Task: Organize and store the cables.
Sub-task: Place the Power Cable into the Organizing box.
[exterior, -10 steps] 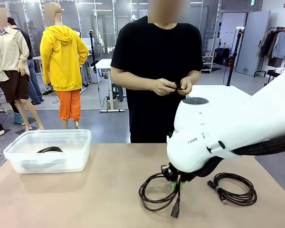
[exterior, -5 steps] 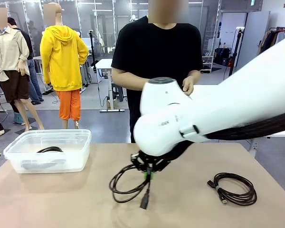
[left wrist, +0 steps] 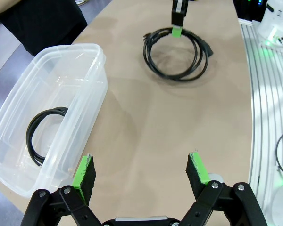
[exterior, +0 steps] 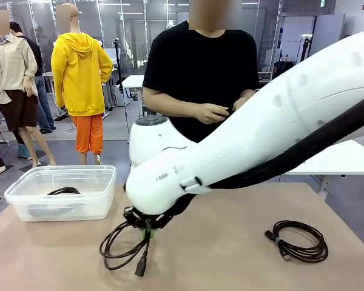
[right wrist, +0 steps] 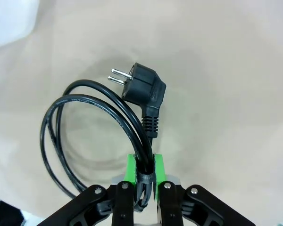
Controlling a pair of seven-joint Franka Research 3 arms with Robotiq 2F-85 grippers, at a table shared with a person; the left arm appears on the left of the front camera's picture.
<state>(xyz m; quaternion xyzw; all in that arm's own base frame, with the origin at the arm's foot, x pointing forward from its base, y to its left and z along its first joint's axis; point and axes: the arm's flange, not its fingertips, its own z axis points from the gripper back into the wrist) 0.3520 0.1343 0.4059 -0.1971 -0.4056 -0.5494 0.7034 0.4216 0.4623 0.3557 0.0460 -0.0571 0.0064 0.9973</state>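
Up close at my right wrist, right claw (right wrist: 142, 165) is clamped tight on the held coil (right wrist: 85, 125). Black loops are pinched between the green pads (right wrist: 130, 165), and the two-pin plug (right wrist: 141, 87) hangs past them over the worktop (right wrist: 226, 94). Left wrist view gives what that one lacks: left claw (left wrist: 141, 172) spread wide, gripping nothing, just beside the clear bin (left wrist: 87, 106), with a second coil (left wrist: 40, 134) lying inside. Front view adds a third coil (exterior: 300, 240) flat on the worktop's right side, well apart. At the far side the person's hands (exterior: 215, 112) are together at chest height. Since a second ago my right arm (exterior: 261, 133) has swung the held coil from middle-right leftward, now near the bin. Third coil and bin unmoved.
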